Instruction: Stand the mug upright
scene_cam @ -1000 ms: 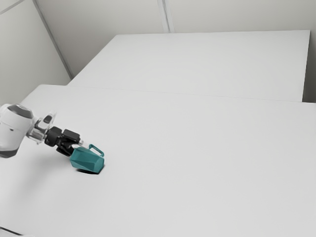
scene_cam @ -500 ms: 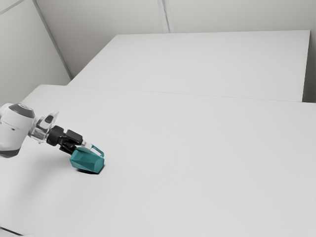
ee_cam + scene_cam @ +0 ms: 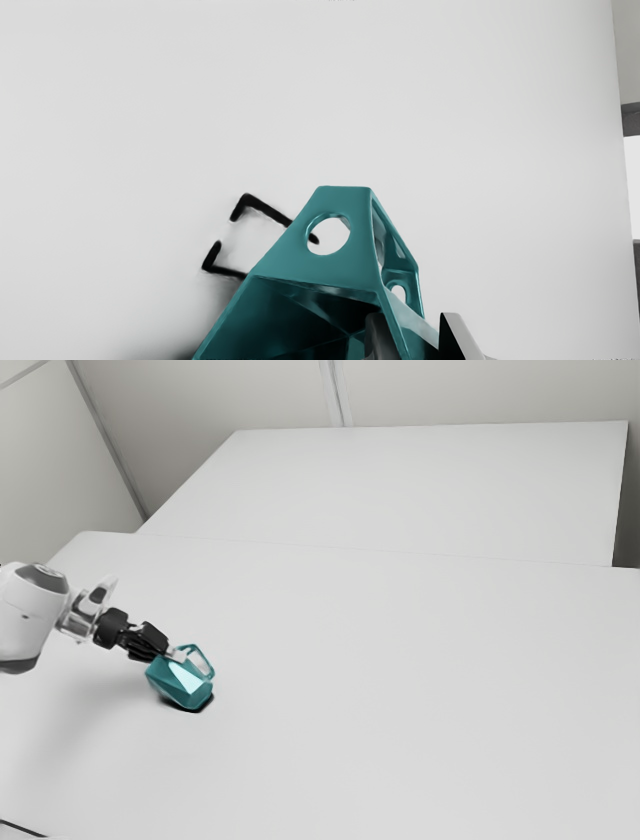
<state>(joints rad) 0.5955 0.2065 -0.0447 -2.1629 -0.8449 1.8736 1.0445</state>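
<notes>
While the teal, faceted mug (image 3: 180, 680) leans at a slant, short of upright, the smooth pale-grey table (image 3: 400, 690) spreads out beneath it toward the exterior view's right. The mug is in the part of that view nearest its left edge, with a dark shadow (image 3: 190, 706) just under its lower end. Behind the table, past a thin seam, lies a second pale flat surface (image 3: 420, 490), and beyond that stand plain, light-grey walls (image 3: 190, 430) with narrow upright strips (image 3: 336, 395). A thin dark line (image 3: 22, 828) crosses the near corner at the exterior view's left.

The white arm (image 3: 28, 615) is cut off at that same side. Its black two-finger gripper (image 3: 176, 654) meets the mug near the teal handle (image 3: 203, 660); in the wrist view, the jaws are pinching the mug's wall, one inside the dark hollow and the other outside. The bottom of the hollow is lost in shade, and the mug's near part is cut off by the frame. Black, broken strokes (image 3: 267, 209) lie on the table beside the mug; whether they are shadow cannot be told. Past the table's edge are a dark band (image 3: 631, 120) and a bright patch (image 3: 632, 185), too cropped to identify.
</notes>
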